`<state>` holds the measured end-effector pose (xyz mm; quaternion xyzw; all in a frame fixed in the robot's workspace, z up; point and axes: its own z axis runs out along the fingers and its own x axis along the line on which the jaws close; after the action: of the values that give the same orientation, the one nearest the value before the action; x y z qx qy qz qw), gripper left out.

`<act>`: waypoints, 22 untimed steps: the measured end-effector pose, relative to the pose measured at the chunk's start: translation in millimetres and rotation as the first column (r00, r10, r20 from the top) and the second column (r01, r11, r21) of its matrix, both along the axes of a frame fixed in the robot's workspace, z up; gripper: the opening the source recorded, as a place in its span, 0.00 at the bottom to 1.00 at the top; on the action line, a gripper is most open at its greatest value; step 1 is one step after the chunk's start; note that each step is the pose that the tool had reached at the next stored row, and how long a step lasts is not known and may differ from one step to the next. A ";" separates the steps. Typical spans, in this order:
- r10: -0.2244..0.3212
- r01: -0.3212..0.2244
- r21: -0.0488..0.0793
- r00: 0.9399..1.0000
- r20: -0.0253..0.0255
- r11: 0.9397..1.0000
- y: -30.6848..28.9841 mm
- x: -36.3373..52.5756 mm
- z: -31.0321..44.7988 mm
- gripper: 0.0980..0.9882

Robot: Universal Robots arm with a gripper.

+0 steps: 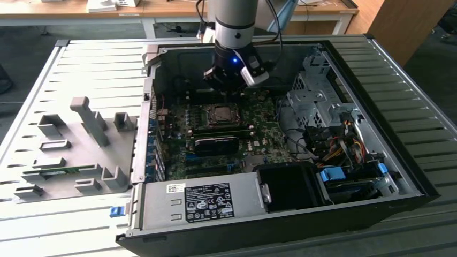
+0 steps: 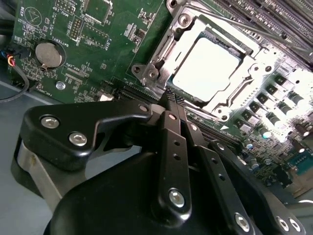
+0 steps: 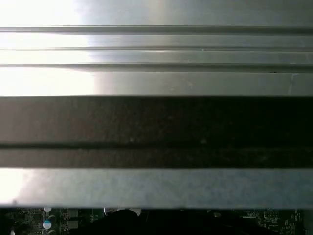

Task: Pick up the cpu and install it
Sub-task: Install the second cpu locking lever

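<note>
Jaws: nearest our lens in the second wrist view, the gripper (image 2: 172, 100) has its two black fingers (image 2: 171, 147) pressed together with nothing between them; the tips hang just short of the socket's near edge.
Cpu: we see the cpu (image 2: 205, 68) lying flat in the socket (image 2: 161, 61), silver top up, glaring under the light. It sits square inside the metal frame as far as we can tell, touching no part of the jaws.
Progress: we judge the chip placed and let go; whether it is fully seated on its pins we cannot tell.
Doing it well: we would keep the closed jaws clear of the chip's top and move straight along the arm's axis, not sideways, so nothing nudges the chip out of register or catches the frame.
Board: around the socket, the green board (image 2: 102, 44) carries a coin cell (image 2: 49, 54), with a row of capacitors (image 2: 274, 105) on the far side.
Case: in the exterior view the open case (image 1: 400, 134) lies on its side and holds the board, the socket (image 1: 222, 114) near its middle, a drive cage (image 1: 314, 88), a cable bundle and a power unit (image 1: 207, 201) at the near edge.
Arm: the arm (image 1: 234, 32) reaches down into the case above the socket.
Counter: the ribbed counter (image 1: 93, 59) bears the case and, at the exterior view's left, a grey fixture (image 1: 71, 155) with blocks and slots.
</note>
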<state>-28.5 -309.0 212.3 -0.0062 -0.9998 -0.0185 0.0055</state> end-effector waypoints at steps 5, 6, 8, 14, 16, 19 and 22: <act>0.000 0.000 0.000 1.000 0.000 1.000 -3.0 0.0 0.0 0.01; 0.000 0.000 0.000 1.000 0.000 1.000 -3.8 0.0 0.0 0.01; 0.000 0.000 0.000 1.000 0.000 1.000 -5.5 0.0 0.0 0.01; 0.000 0.000 0.000 1.000 0.000 1.000 -6.5 0.0 5.2 0.01; 0.000 0.000 0.000 1.000 0.000 1.000 -6.5 0.0 11.2 0.01; 0.000 0.000 0.000 1.000 0.000 1.000 -6.6 0.0 24.0 0.01; 0.000 0.000 -0.002 1.000 0.000 1.000 -6.7 0.0 32.7 0.01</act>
<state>-28.5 -315.7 245.0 -0.0062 -0.9998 -0.0173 0.0055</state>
